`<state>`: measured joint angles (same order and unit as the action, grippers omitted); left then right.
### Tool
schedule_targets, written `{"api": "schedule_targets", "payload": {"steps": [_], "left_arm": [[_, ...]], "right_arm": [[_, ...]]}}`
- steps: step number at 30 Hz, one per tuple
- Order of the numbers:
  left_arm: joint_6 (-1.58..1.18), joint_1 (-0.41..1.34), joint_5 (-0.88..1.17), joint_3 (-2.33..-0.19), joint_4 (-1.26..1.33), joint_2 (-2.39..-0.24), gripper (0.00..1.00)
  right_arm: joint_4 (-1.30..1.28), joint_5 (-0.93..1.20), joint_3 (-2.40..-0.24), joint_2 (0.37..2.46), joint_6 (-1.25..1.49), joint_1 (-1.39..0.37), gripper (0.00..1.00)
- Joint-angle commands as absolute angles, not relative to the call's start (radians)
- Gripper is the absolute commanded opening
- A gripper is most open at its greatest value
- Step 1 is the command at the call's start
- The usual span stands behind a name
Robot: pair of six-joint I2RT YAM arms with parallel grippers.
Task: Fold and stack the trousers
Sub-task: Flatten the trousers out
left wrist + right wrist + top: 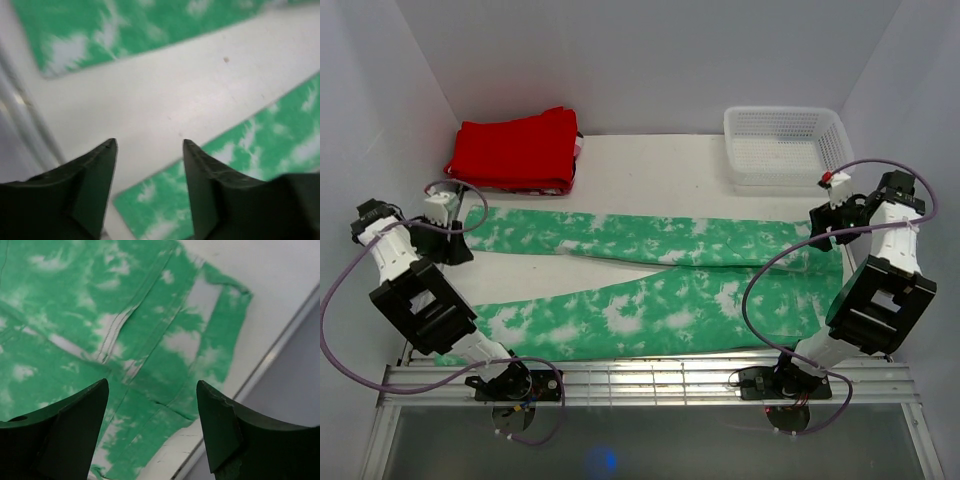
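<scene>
The green tie-dye trousers (650, 275) lie spread flat across the table, legs pointing left and waist at the right. My left gripper (458, 243) hovers open above the leg ends. In the left wrist view the left gripper (150, 145) hangs over the bare white strip between the two legs, one leg (125, 30) beyond it and a hem corner (160, 210) below. My right gripper (823, 228) stands open above the waist end. In the right wrist view the right gripper (150, 387) is empty, with the trousers' (100, 300) seams and edge underneath.
A folded red garment (515, 150) lies at the back left. A white mesh basket (785, 145) stands at the back right. White walls close in on both sides, and a metal rail (650, 375) runs along the near edge.
</scene>
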<state>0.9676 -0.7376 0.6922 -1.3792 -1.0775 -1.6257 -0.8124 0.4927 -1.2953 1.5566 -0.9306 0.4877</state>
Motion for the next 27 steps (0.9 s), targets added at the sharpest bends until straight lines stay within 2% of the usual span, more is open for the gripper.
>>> {"api": "schedule_targets", "payload": {"steps": [1, 2, 5, 10, 13, 17, 23, 27], "left_arm": [[1.189, -0.738, 0.577, -1.235, -1.33, -1.597, 0.61], [1.19, -0.738, 0.554, -1.204, -1.327, -1.589, 0.51], [1.2, -0.738, 0.459, -1.079, -1.287, -1.571, 0.39], [1.114, -0.738, 0.359, -0.945, -1.117, -1.646, 0.31], [1.066, -0.735, 0.37, -0.951, -1.018, -1.707, 0.27], [0.929, -0.727, 0.449, -1.066, -0.951, -1.869, 0.27], [0.784, -0.687, 0.525, -1.267, -0.87, -1.997, 0.27], [0.749, -0.66, 0.57, -1.357, -0.86, -2.017, 0.33]], "right_arm": [[-1.046, 0.465, -1.182, 1.545, -1.104, 0.486, 0.75], [-1.037, 0.433, -1.151, 1.539, -1.112, 0.486, 0.7], [-0.964, 0.365, -1.023, 1.519, -1.115, 0.485, 0.62], [-0.827, 0.279, -0.885, 1.534, -1.097, 0.483, 0.58], [-0.758, 0.229, -0.836, 1.555, -1.086, 0.483, 0.58], [-0.742, 0.229, -0.845, 1.581, -1.071, 0.483, 0.56], [-0.848, 0.253, -0.933, 1.597, -1.092, 0.483, 0.54], [-0.939, 0.382, -1.038, 1.571, -1.1, 0.483, 0.56]]}}
